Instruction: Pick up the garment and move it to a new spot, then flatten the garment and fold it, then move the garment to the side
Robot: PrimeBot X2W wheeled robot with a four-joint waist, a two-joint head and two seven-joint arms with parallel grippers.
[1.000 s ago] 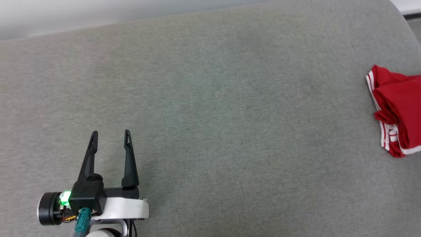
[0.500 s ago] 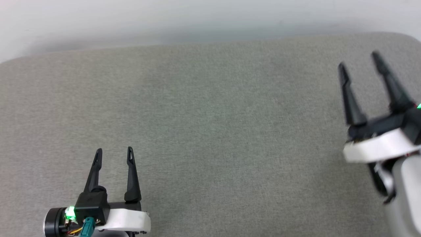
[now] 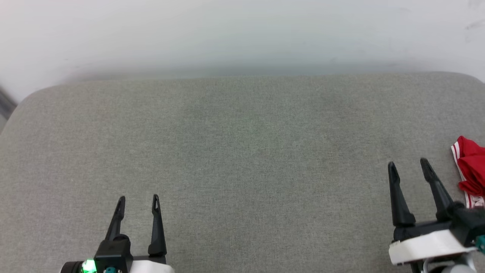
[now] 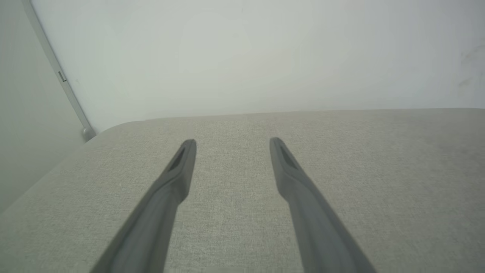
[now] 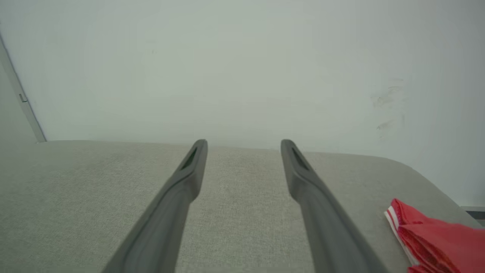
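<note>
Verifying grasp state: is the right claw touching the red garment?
Apart. Right wrist view shows bare grey cushion between the open right claw and the garment.

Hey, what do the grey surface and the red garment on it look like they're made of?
The grey surface looks like woven upholstery fabric, matte: a fine weave shows. The garment seems thin cloth, likely a knit, matte red with white striped trim; it lies in limp folds.

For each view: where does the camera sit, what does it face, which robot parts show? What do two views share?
Head: on head, facing down at grey cushion; left gripper, right gripper.
Left wrist: on wrist, facing wall along own fingers.
Right wrist: likewise, own fingers.
Shared: head and right wrist show the garment.
</note>
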